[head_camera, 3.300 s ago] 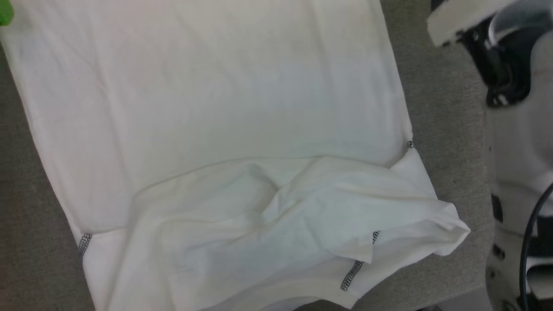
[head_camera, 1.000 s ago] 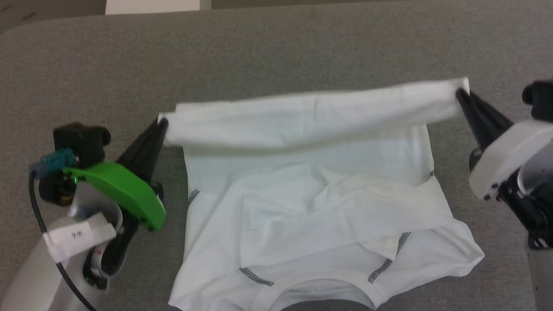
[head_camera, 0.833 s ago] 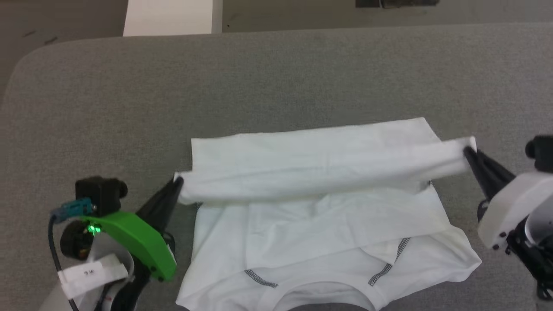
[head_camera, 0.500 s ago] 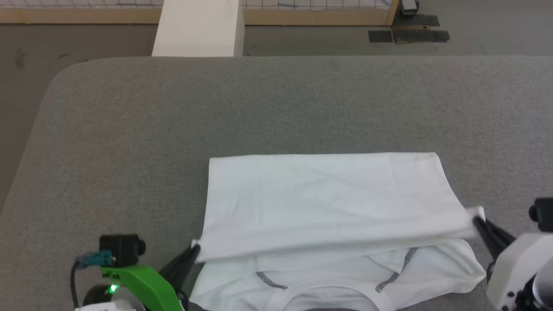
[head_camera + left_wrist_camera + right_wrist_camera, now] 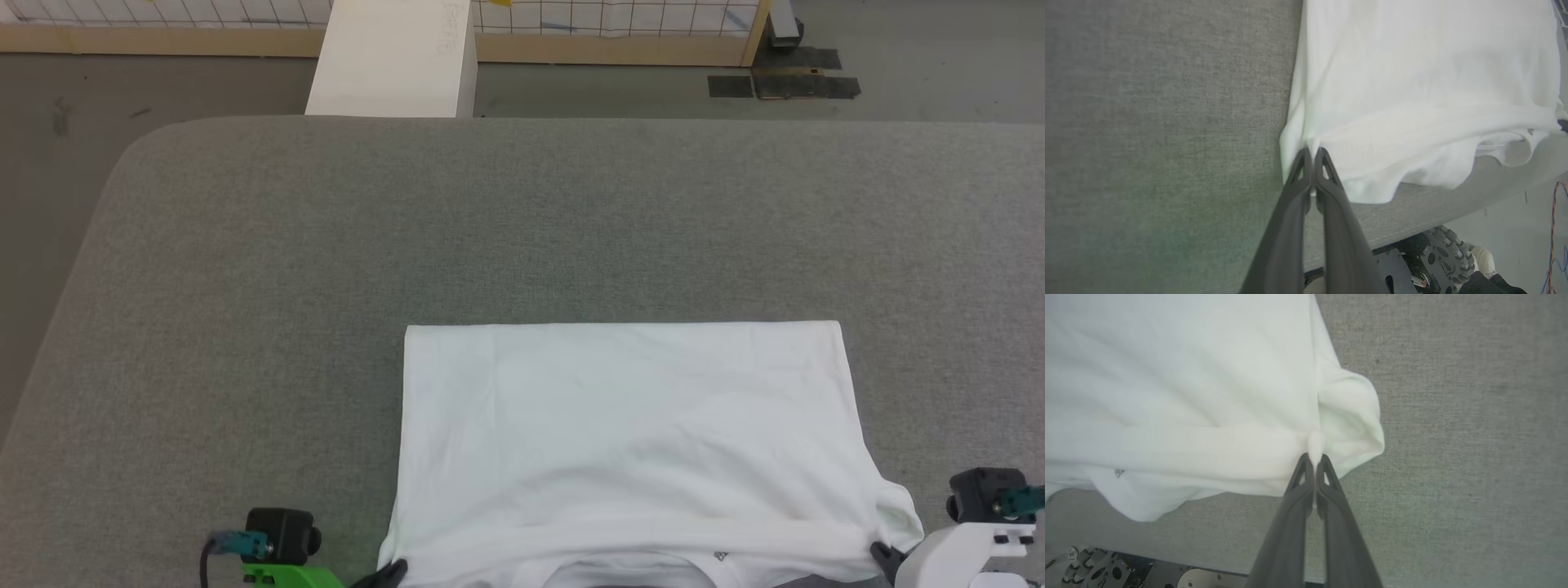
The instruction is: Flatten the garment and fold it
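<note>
The white garment lies folded in half on the grey table, its fold line toward the far side and its doubled edge near the front. My left gripper is shut on the garment's near left corner, and shows at the bottom of the head view. My right gripper is shut on a bunched bit of fabric at the near right corner, seen in the head view at the lower right. A small bit of dark patterned seam trim peeks out at the front edge.
The grey padded table stretches far and left of the garment. Its front edge runs just behind my fingers, with the wheeled base below. A rigid white box stands beyond the far edge, near a gridded wall.
Both grippers have carried the garment's far edge toward me over the lower part, laying it down folded in half. The head camera has tilted up, showing more table and floor.
</note>
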Robot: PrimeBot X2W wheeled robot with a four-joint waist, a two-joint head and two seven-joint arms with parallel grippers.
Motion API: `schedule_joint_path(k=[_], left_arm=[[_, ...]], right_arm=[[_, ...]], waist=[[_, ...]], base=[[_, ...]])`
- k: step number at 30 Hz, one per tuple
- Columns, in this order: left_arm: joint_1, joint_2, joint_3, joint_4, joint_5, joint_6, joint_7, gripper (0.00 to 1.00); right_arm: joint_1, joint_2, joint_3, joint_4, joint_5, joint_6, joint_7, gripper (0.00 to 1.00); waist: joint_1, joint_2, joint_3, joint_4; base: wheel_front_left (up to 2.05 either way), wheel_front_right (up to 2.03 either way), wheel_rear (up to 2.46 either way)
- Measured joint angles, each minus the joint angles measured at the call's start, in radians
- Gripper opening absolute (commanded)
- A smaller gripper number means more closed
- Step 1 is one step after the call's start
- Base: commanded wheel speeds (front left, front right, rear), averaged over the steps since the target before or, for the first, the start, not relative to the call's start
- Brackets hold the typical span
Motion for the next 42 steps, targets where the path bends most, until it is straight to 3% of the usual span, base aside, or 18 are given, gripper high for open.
schedule_joint_path(k=[5, 6, 7, 8, 12, 23, 28, 33, 42], left_arm=[[0.000, -0.016, -0.012, 0.042, 0.001, -0.004, -0.008, 0.00], [0.000, -0.021, -0.010, 0.050, 0.000, -0.004, -0.014, 0.00], [0.000, -0.026, -0.009, 0.058, 0.000, -0.003, -0.018, 0.58], [0.000, -0.029, -0.010, 0.063, 0.000, -0.002, -0.022, 1.00], [0.004, -0.044, 0.012, 0.077, 0.001, 0.002, -0.093, 1.00], [-0.087, -0.116, 0.137, 0.142, 0.155, 0.000, -0.512, 1.00], [-0.184, -0.152, 0.189, 0.180, 0.291, 0.012, -0.540, 1.00], [-0.216, -0.232, 0.315, 0.144, 0.444, 0.014, -0.545, 1.00], [-0.216, -0.353, 0.448, 0.147, 0.576, -0.067, -0.545, 1.00]], right_arm=[[0.000, 0.012, -0.004, 0.067, -0.008, 0.000, -0.011, 0.00], [0.000, 0.014, -0.005, 0.072, -0.008, 0.000, -0.017, 0.41], [0.000, 0.016, -0.008, 0.073, -0.008, 0.000, -0.023, 1.00], [0.000, 0.018, -0.012, 0.074, -0.009, 0.000, -0.028, 1.00], [0.011, 0.026, -0.046, 0.060, -0.012, 0.000, -0.059, 1.00], [-0.005, 0.049, -0.102, -0.019, 0.084, 0.000, -0.299, 1.00], [-0.064, 0.049, -0.110, 0.055, 0.139, 0.000, -0.354, 1.00], [-0.126, 0.051, -0.128, 0.166, 0.204, 0.000, -0.335, 1.00], [-0.234, 0.051, -0.146, 0.357, 0.221, 0.000, -0.197, 1.00]], waist=[[0.0000, 0.0000, -0.012, 0.001], [0.0000, 0.0000, -0.016, 0.002], [0.0000, 0.0000, -0.021, 0.002], [0.0000, 0.0000, -0.025, 0.003], [0.0000, 0.0000, -0.047, 0.008], [0.0000, 0.0000, -0.091, 0.038], [0.0001, 0.0000, -0.089, 0.043], [0.0001, 0.0000, -0.083, 0.040], [0.0001, 0.0000, -0.064, 0.028]], base=[[0.00, 0.00, 0.00], [0.00, 0.00, 0.00], [0.00, 0.00, 0.00], [0.00, 0.00, 0.00], [0.00, 0.00, 0.00], [0.00, 0.00, 0.00], [0.00, 0.00, 0.00], [0.00, 0.00, 0.00], [0.00, 0.00, 0.00]])
